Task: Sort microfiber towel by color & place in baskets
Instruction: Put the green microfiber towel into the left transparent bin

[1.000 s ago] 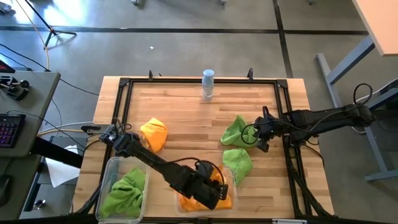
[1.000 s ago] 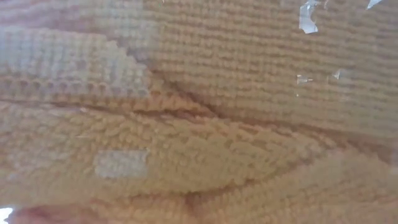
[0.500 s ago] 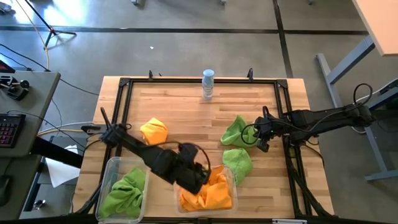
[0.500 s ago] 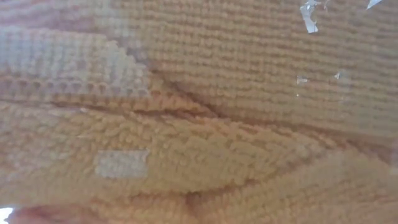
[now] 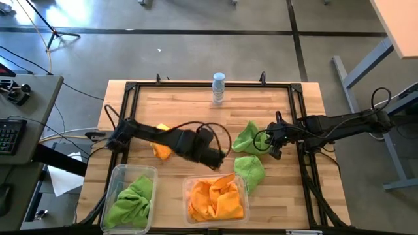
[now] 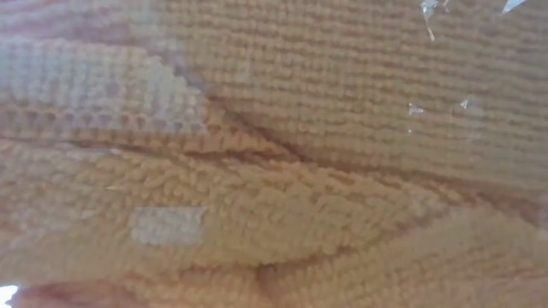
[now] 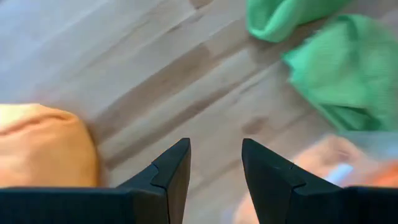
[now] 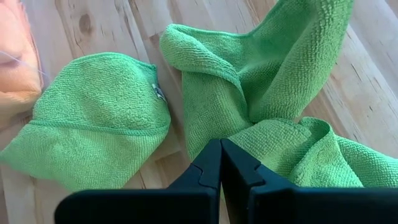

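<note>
My left gripper [image 5: 214, 158] is open and holds nothing; it hovers over bare wood between a loose orange towel [image 5: 160, 142] and two green towels, and its fingers [image 7: 177, 165] stand apart. My right gripper [image 5: 270, 143] is shut at the right side of the farther green towel [image 5: 248, 137]. The nearer green towel [image 5: 249, 171] lies folded and puffed up on the table. The narrow basket [image 5: 117, 173] holds a green towel [image 5: 132, 199]. The wide basket [image 5: 243, 186] holds orange towels [image 5: 215, 199], which fill the low view [image 6: 274, 171]. My right gripper holds nothing; its two shut fingers hover above the farther green towel. The fingers come in from the table's right. The towel lies bunched on the table, its folds running toward the fingertips.
A small clear bottle [image 5: 218, 88] stands near the far edge. A black frame [image 5: 209, 85] borders the wooden table. Both baskets sit at the near edge. Bare wood [image 5: 196, 114] lies between the bottle and the towels.
My left gripper has risen out of the wide basket and drawn back toward the far edge, to the table's middle. The orange towels stay in that basket, now uncovered.
</note>
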Action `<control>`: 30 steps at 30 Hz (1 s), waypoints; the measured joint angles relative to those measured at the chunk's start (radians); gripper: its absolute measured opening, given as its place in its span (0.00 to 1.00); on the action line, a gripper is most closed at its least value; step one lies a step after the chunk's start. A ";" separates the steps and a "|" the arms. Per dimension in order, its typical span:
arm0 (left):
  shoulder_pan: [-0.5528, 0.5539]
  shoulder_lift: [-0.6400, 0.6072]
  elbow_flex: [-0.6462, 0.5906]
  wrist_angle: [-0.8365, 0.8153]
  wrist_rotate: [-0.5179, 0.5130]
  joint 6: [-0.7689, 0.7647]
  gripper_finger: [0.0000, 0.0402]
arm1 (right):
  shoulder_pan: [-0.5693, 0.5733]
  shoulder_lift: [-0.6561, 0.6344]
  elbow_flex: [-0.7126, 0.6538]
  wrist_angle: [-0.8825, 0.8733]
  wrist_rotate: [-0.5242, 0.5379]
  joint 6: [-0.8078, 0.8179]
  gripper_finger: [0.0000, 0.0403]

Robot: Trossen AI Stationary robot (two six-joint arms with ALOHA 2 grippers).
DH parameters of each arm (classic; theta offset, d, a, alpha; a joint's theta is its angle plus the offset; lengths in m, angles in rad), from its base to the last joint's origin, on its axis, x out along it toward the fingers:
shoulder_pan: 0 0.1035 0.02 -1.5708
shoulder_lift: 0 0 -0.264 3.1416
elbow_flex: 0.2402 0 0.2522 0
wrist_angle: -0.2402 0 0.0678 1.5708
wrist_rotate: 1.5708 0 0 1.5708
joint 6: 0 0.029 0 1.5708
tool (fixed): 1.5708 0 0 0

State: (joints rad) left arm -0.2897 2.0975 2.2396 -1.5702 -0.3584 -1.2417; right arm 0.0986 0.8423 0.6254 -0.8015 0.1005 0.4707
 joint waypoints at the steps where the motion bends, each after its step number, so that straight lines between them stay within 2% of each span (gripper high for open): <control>1: 0.016 -0.002 -0.019 0.004 0.009 0.028 0.33 | 0.000 0.000 0.000 0.000 0.000 0.000 0.00; 4: 0.056 -0.020 -0.076 0.004 0.013 0.097 0.33 | 0.000 0.000 0.000 0.001 0.000 0.000 0.00; 8: 0.109 -0.087 -0.184 0.090 0.015 0.217 0.33 | 0.000 0.000 0.000 0.010 0.000 0.000 0.00; 10: 0.134 -0.147 -0.267 0.171 0.031 0.290 0.33 | 0.000 0.002 0.000 0.024 0.005 0.010 0.00; 13: 0.171 -0.249 -0.420 0.290 0.042 0.361 0.33 | -0.002 0.007 0.000 0.079 0.044 0.107 0.00; 16: 0.204 -0.358 -0.588 0.396 0.051 0.401 0.33 | -0.002 0.022 0.000 0.130 0.057 0.093 0.03; 23: 0.280 -0.611 -0.952 0.611 0.121 0.506 0.33 | 0.000 0.159 0.075 0.124 0.057 0.023 0.22; 30: 0.360 -0.835 -1.226 0.835 0.200 0.645 0.33 | -0.007 0.400 0.205 -0.055 0.140 -0.096 0.43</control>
State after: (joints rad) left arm 0.0702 1.2627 1.0134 -0.7350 -0.1587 -0.5968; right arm 0.0920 1.2427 0.8304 -0.8561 0.2401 0.3747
